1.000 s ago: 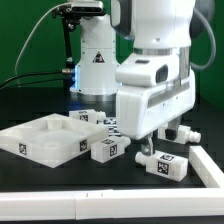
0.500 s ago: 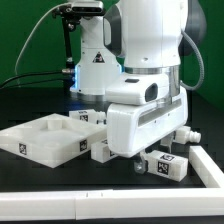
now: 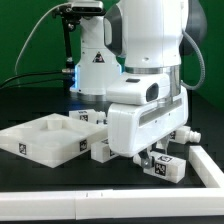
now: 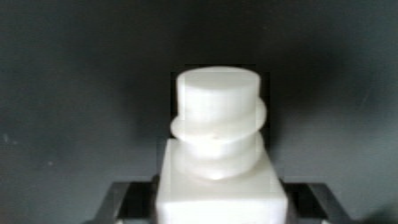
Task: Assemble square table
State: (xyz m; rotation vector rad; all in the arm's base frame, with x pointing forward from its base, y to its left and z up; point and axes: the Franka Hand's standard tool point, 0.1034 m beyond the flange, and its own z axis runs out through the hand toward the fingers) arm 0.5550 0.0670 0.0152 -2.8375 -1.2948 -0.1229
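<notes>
Over the last second the arm has come down onto the near right-hand leg, and in the last half second it has hardly shifted. On the left, the square slab lies on the black table with its rim up and no leg in any socket that shows, so the assembly looks barely begun: all four legs are yet to be fitted. Just right of the slab lies a loose leg, and two more legs lie farther back, partly hidden by the arm. In front of the rightmost of these the gripper sits low over the gripped leg. In the wrist view the dark fingers stand against both flanks of the leg's square body with its round peg pointing away, so it reads as clamped on the leg, though the leg has not left the table. The white bar runs along the near and right edges just beside this leg. It and the near loose leg crowd the way back to the slab, so a lift clear of both seems wise.
</notes>
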